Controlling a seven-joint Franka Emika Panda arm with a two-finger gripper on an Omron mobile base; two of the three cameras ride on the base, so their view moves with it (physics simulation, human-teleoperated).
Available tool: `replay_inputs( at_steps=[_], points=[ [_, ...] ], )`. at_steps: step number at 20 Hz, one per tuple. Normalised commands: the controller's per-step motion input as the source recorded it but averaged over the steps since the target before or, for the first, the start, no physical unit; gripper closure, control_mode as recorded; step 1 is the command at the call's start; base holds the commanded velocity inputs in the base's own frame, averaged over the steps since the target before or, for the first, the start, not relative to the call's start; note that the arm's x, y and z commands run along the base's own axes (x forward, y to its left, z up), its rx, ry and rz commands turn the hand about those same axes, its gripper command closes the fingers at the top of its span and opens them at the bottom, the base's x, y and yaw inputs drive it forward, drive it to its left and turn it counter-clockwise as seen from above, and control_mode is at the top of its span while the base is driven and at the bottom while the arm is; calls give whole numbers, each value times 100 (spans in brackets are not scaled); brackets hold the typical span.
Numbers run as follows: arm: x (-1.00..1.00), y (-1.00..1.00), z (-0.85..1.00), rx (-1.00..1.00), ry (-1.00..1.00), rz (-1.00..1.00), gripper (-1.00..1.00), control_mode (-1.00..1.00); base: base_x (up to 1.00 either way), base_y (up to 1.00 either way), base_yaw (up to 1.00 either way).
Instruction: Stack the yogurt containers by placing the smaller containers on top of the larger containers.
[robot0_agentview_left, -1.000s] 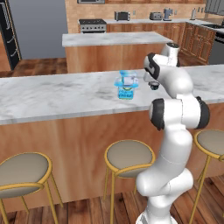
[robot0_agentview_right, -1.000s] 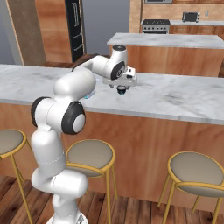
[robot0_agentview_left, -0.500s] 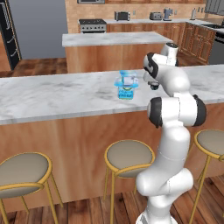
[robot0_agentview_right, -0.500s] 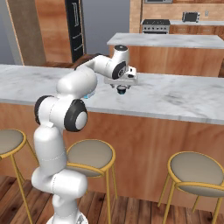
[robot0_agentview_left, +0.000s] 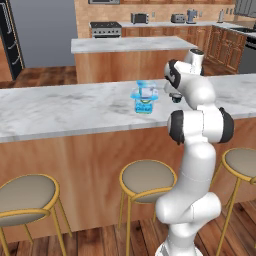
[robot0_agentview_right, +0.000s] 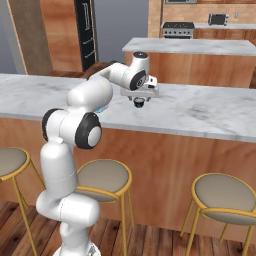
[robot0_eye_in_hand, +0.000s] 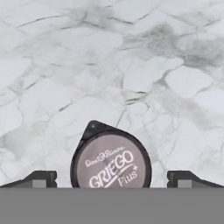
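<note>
On the marble counter (robot0_agentview_left: 75, 107) the small pale-blue cup (robot0_agentview_left: 146, 90) sits on top of the bigger light-blue cup with the green mark (robot0_agentview_left: 144, 105). My gripper (robot0_agentview_left: 174, 96) hangs just right of this stack, pointing down at the counter. From the right base camera the gripper (robot0_agentview_right: 139, 101) hovers over the counter, and my arm hides the cups. In the hand view a grey round lid reading "GRIEGO Plus" (robot0_eye_in_hand: 111, 162) lies low between the gripper's (robot0_eye_in_hand: 111, 178) two widely spread fingertips (robot0_eye_in_hand: 40, 177). The gripper is open and touches nothing.
Round stools (robot0_agentview_left: 146, 177) stand along the counter's near side. A second island (robot0_agentview_left: 125, 45) and back-wall appliances lie beyond. Bare marble (robot0_eye_in_hand: 131, 65) stretches ahead of the hand.
The hand has shifted only slightly above the counter. The stacked cups have not moved.
</note>
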Motion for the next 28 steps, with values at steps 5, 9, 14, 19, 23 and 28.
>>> replay_inputs(
  at_steps=[5,9,14,19,23,28],
  points=[
    [3,0,-5,0,0,1,-100,-100,0,0,0],
    [1,0,-5,0,0,0,-100,-100,0,0,0],
    [2,0,-4,0,0,0,-100,-100,0,0,0],
    [4,0,-3,0,0,0,-100,-100,0,0,0],
    [5,0,-3,0,0,0,-100,-100,0,0,0],
    [7,0,-3,0,0,0,-100,-100,0,0,0]
  ],
)
